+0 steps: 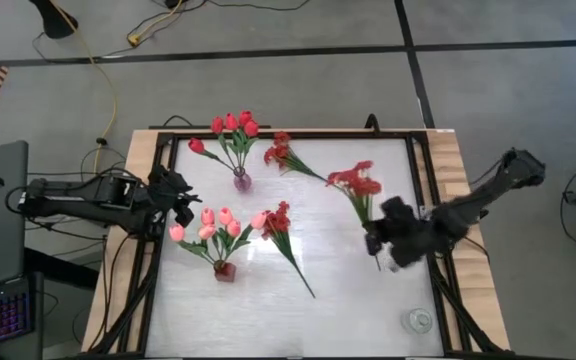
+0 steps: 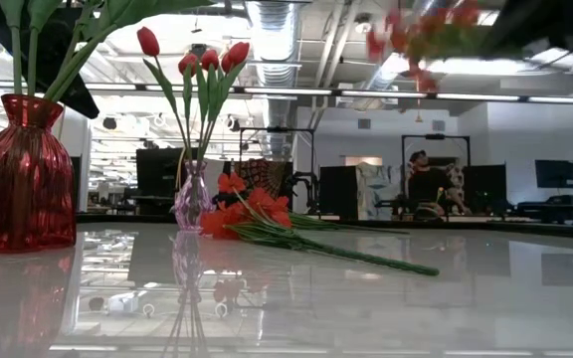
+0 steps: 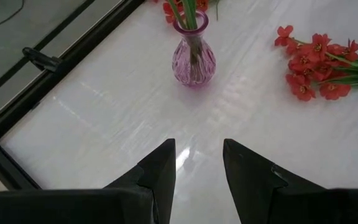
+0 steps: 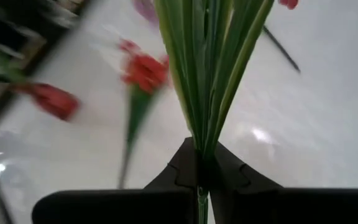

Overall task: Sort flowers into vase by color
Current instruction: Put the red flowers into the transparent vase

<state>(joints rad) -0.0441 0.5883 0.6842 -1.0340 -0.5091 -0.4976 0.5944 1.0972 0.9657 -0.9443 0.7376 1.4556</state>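
Right tool (image 4: 199,167) is clamped shut on the stem of a red blossom spray (image 1: 356,182), lifted over the desk (image 1: 368,300)'s right side. Spray should be kept upright, stem end lowered into the purple vase (image 1: 241,182) w/ red tulips. Left tool (image 3: 197,168) waits half-open, empty.

Standing at the table's (image 1: 398,310) far side: a vase (image 1: 241,181) of tulips (image 1: 234,124), a blossom spray (image 1: 280,152) lying just right of it. Sitting nearer, on the left: a second vase (image 1: 225,271) with tulips (image 1: 206,223), another spray (image 1: 280,222) lying beside it.
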